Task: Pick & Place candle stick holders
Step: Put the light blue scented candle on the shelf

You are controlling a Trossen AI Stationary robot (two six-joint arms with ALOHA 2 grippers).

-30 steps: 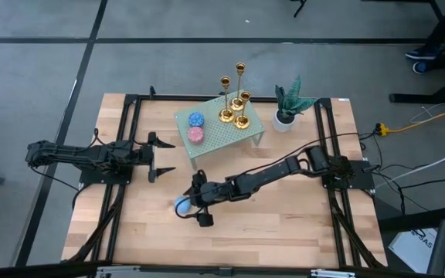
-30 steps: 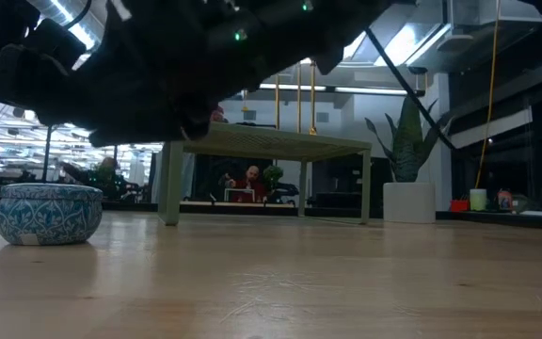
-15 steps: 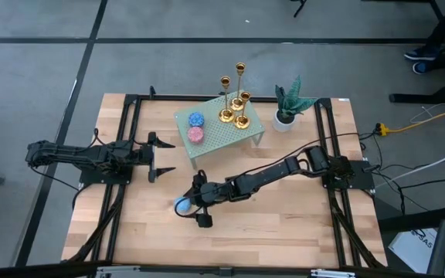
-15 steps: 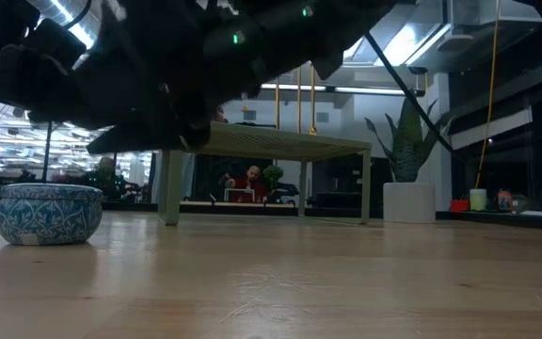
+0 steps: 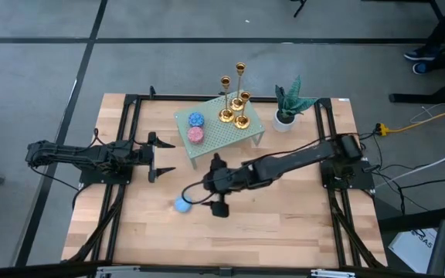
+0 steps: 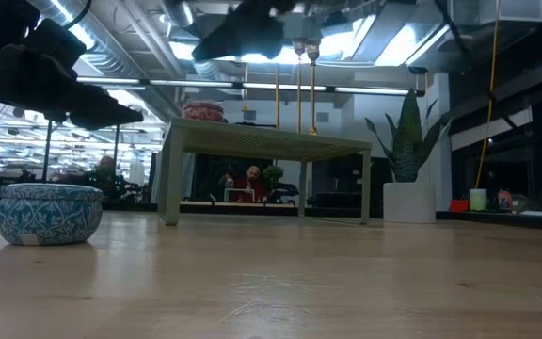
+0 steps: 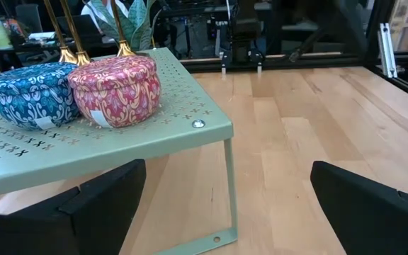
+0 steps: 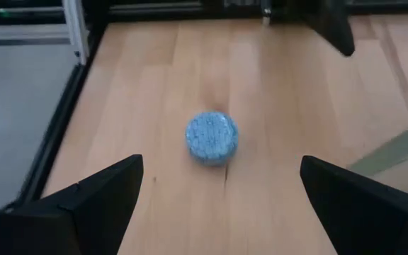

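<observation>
Three gold candle stick holders (image 5: 234, 108) stand on their round bases at the far right of a small green perforated stand (image 5: 222, 139); their stems show in the low view (image 6: 299, 99) and their bases in the left wrist view (image 7: 125, 49). My right gripper (image 5: 215, 185) is open and empty, raised above the table's middle, near of the stand. A blue patterned tin (image 5: 183, 205) sits on the table just left of it and shows ahead in the right wrist view (image 8: 212, 137). My left gripper (image 5: 164, 157) waits open at the left, facing the stand.
A blue tin (image 5: 196, 120) and a pink tin (image 5: 196, 135) sit on the stand's left part, close before my left gripper (image 7: 115, 88). A potted plant (image 5: 288, 104) stands right of the stand. Black frame rails run along the table's left and right sides.
My right gripper has gone up and toward the table's right edge, away from the blue tin on the table. The tin has stayed where it was. In the low view the gripper has risen from about the height of the stand's top to the picture's top.
</observation>
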